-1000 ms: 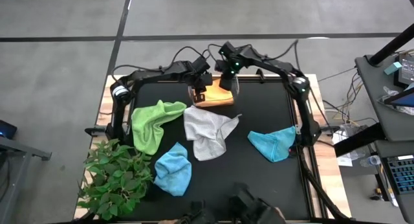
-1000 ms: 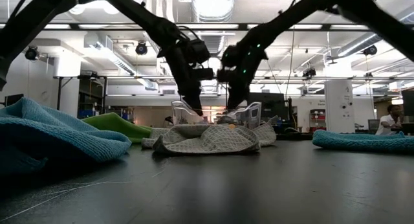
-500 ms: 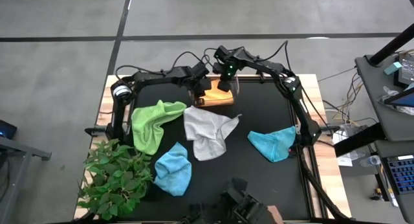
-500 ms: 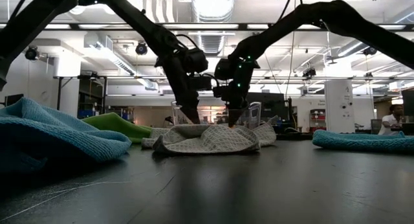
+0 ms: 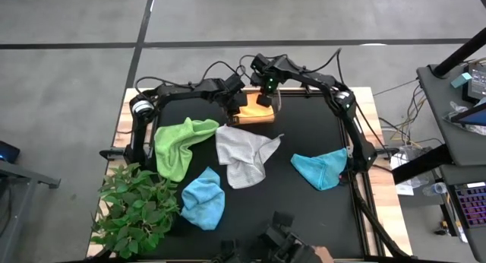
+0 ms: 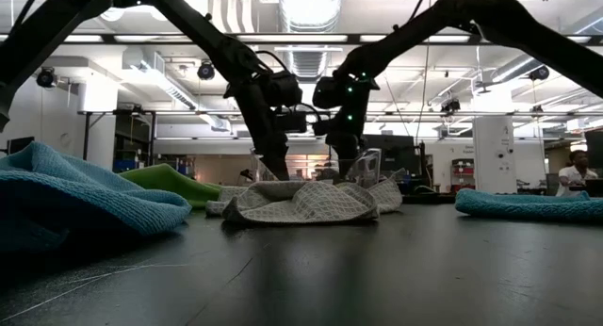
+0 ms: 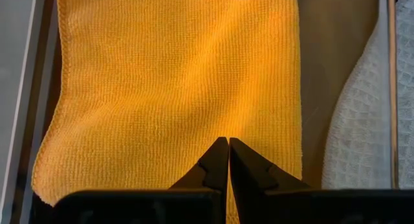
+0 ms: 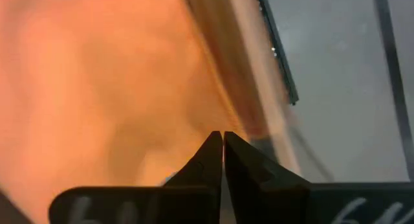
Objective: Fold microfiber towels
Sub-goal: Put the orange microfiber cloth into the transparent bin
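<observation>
Both tools are closed and hold nothing. The left tool [image 7: 228, 141] hangs over the flat yellow-orange microfiber towel [image 7: 174, 88], which lies in the clear plastic bin [image 5: 250, 111] at the far edge of the black counter [image 5: 304, 210]. The right tool [image 8: 222, 134] is above the same bin; its view is blurred. The arms hide most of the bin from above.

The lime green towel [image 5: 178, 141], the pale grey-white towel [image 5: 241, 156], the teal towel [image 5: 320, 169] and the light blue towel [image 5: 203, 198] lie crumpled on the counter.

yellow-orange towel [image 8: 97, 75] blurred, bin wall [image 8: 259, 81] smeared
</observation>
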Available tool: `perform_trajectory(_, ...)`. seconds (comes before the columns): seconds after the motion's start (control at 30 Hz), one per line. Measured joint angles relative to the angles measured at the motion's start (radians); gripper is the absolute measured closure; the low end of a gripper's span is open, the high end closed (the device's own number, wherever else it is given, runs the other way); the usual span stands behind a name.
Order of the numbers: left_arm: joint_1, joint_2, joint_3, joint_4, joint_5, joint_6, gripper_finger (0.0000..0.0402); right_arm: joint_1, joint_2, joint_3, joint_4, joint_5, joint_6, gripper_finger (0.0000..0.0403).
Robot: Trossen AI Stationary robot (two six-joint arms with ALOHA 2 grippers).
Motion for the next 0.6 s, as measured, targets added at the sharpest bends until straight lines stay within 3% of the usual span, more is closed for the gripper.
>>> perform_trajectory(0.13, 0.000, 0.000, -0.002, -0.001, 0.000, 0.000, 0.0402, 0.030, 0.000, -0.021, 0.020, -0.079, -0.020, 0.0394)
perform_trajectory(0.33, -0.001, -0.004, -0.022, 0.005, 0.001, -0.001, 0.0402, 0.041, 0.003, -0.076, 0.054, -0.068, -0.036, 0.0394)
perform_trajectory(0.6, -0.001, -0.005, -0.027, -0.001, 0.001, -0.026, 0.0402, 0.030, 0.002, -0.095, 0.015, 0.069, -0.056, 0.0394)
